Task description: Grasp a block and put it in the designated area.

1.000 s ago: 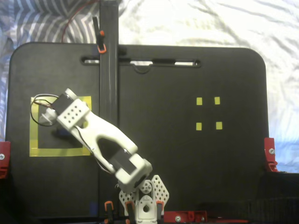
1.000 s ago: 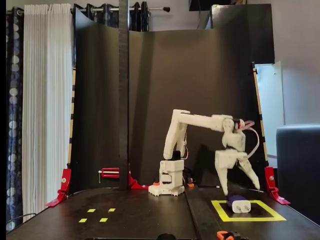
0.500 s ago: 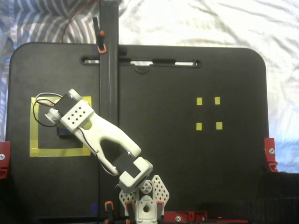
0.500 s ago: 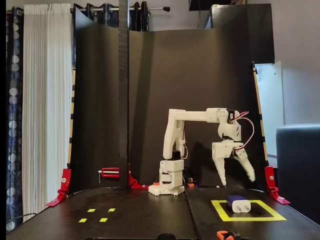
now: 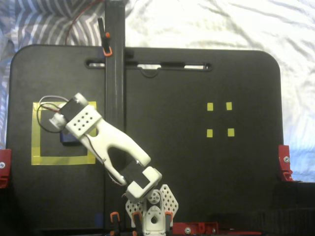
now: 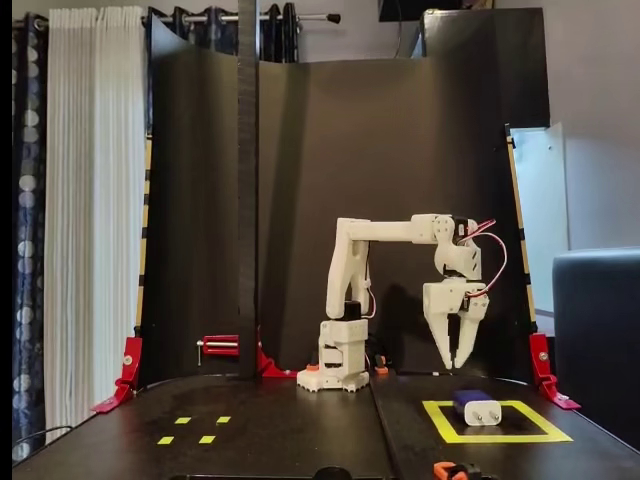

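a: where's the block point(image 6: 477, 407)?
b: flat inside the yellow tape square point(image 6: 440, 424), below and apart from the gripper point(image 6: 453, 362).
a: its look?
b: dark navy box, pale end face with two small prongs; no readable writing.
a: the gripper?
b: raised, fingers nearly together, holding nothing.

One dark navy-blue boxy block point(image 6: 477, 407) with two silvery prongs; one large square outline of yellow tape point(image 6: 445, 433); four tiny yellow square markers point(image 5: 219, 119); one white two-finger gripper point(image 6: 451, 364); one black table point(image 5: 197, 172).
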